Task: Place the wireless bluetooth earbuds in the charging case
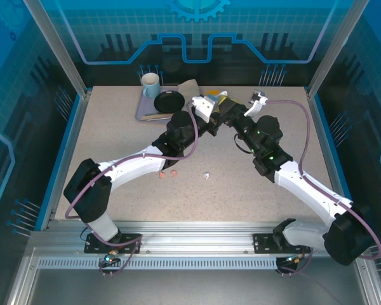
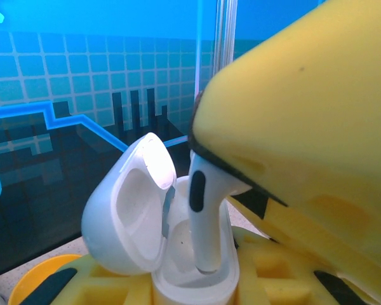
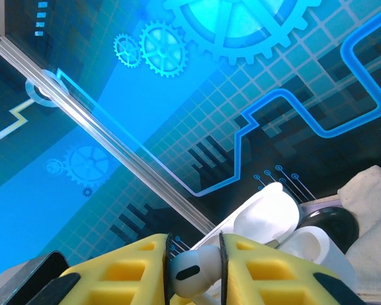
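At open charging case (image 2: 128, 219), right claw (image 3: 195, 257) pinches white earbud (image 2: 206, 219).

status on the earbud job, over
Left pincer shut on open case. Right pincer shut on white earbud, stem not yet inside case. Pink earbuds, spare white earbud loose on table.

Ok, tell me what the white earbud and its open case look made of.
Small white stemmed earbud: looks like hard glossy plastic, with smooth sheen and a dark oval inset. White pebble-shaped open charging case: likely the same glossy plastic; a bright highlight sits on its lid rim.
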### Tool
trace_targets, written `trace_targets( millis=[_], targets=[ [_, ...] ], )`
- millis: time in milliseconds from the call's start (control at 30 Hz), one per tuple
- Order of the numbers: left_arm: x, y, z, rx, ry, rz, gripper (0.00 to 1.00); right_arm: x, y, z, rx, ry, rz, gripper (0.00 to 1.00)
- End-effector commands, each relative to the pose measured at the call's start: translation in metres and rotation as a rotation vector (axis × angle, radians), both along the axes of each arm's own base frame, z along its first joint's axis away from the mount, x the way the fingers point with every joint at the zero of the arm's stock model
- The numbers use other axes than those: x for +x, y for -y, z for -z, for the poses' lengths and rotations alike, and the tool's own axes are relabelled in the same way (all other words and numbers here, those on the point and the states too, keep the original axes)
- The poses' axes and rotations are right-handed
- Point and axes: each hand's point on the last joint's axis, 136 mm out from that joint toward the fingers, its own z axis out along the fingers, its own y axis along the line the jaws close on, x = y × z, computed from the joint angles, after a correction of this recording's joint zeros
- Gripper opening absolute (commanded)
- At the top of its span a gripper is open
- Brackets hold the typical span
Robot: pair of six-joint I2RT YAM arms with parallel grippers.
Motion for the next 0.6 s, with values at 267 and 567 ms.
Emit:
trace_targets(
  millis=[267,567],
  targets=[
    [-0.011,0.002,-0.046,-0.073,0.081,0.037,0.00,-0.017,-0.014,0.008,-0.009,-0.007,-0.073,0.24],
    [-0.013,0.002,-0.048,-0.074,0.082,0.040,0.00,-0.015,-0.014,0.021,-0.022,-0.042,-0.067,0.24]
  ],
)
